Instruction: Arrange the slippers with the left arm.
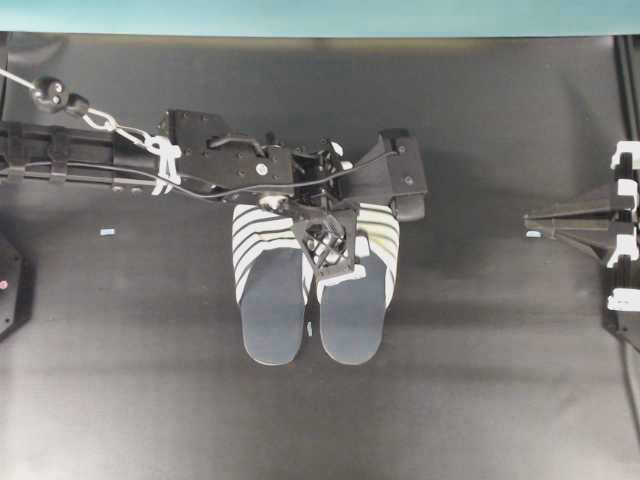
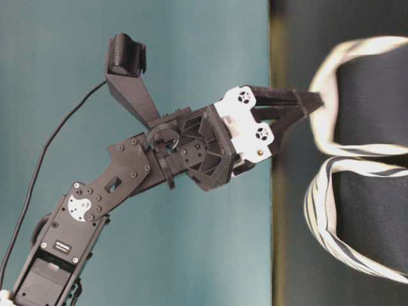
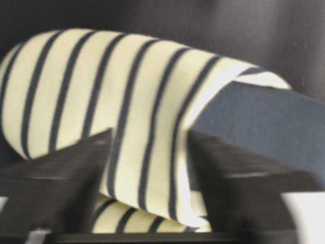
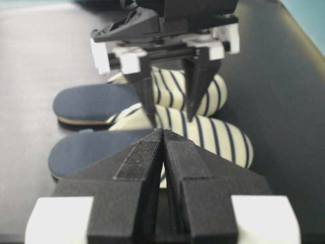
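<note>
Two slippers lie side by side on the black table, striped toe covers away from the front edge: the left slipper (image 1: 272,315) and the right slipper (image 1: 357,315). My left gripper (image 1: 333,240) hangs over their toe covers, near the inner edge of the right slipper (image 4: 203,132). Its jaws stand open, one on each side of a fold of striped toe cover (image 3: 147,127), seen from the side in the right wrist view as the left gripper (image 4: 170,117). My right gripper (image 1: 530,222) rests at the right, apart from the slippers, shut (image 4: 163,133) and empty, its pointed tip (image 2: 317,99) aimed at them.
A teal wall (image 1: 320,15) borders the table's far edge. A small pale scrap (image 1: 107,232) lies on the table to the left. The left arm (image 1: 90,155) with its cables stretches in from the left. Dark fixtures stand at the left edge (image 1: 8,285) and the right edge (image 1: 625,290).
</note>
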{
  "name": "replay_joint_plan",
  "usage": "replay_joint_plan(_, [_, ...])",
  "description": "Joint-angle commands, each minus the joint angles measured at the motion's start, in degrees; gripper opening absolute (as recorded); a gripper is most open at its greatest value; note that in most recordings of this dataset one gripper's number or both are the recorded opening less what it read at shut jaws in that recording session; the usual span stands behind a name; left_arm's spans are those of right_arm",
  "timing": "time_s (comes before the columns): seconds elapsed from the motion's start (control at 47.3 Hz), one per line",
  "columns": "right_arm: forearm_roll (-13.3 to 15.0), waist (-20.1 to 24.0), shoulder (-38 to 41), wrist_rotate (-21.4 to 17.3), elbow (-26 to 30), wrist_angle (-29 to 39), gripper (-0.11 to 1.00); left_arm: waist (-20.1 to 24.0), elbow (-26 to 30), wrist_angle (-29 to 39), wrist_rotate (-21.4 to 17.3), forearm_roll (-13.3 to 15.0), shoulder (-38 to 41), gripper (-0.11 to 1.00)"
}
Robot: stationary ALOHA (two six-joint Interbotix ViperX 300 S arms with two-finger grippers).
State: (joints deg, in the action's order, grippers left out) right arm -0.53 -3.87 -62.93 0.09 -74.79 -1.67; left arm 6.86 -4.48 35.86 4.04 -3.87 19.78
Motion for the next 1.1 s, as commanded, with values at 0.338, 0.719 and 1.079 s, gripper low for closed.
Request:
replay_joint_plan(0.338, [-0.1,-0.1,0.2,-0.4,0.3,0.3,0.01,-3.8,0.0,-0.6,-5.3,0.0,-3.5,0.88])
replay_joint_plan(0.719, [-0.1,-0.1,-3.0,-0.4,0.3,2.0,0.01,-4.4,-12.4,-13.7,-6.7,0.0,-17.7,0.87])
replay_joint_plan(1.079, [-0.1,-0.1,-4.8,-0.3,0.1,3.4,0.01,-4.6,-28.0,-28.6,-5.6,0.1,-28.5,0.87])
